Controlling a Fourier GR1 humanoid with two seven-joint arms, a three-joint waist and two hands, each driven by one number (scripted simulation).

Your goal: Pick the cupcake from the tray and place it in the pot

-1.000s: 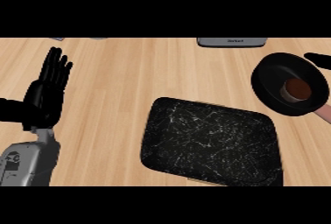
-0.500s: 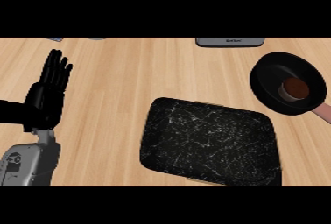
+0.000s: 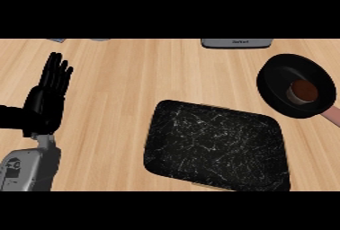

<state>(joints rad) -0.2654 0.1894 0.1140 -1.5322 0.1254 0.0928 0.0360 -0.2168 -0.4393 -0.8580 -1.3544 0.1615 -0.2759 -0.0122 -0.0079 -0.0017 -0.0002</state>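
The cupcake (image 3: 304,90), brown-topped, sits inside the black pot (image 3: 279,85) at the right of the head view. A pinkish handle (image 3: 331,117) sticks out from the pot's lower right. The dark speckled tray (image 3: 216,144) lies in the middle foreground with nothing on it. My left hand (image 3: 45,101) rests open at the left, fingers straight and pointing up, well away from tray and pot. My right hand does not show anywhere.
A grey appliance (image 3: 236,43) sits at the counter's far edge, beyond the tray. Small grey items (image 3: 58,40) peek in at the top left. Bare wooden counter (image 3: 133,76) lies between my left hand and the tray.
A black hand tip at the pot's upper right edge one second ago is gone from view. The cupcake stays in the pot. My left hand has not moved.
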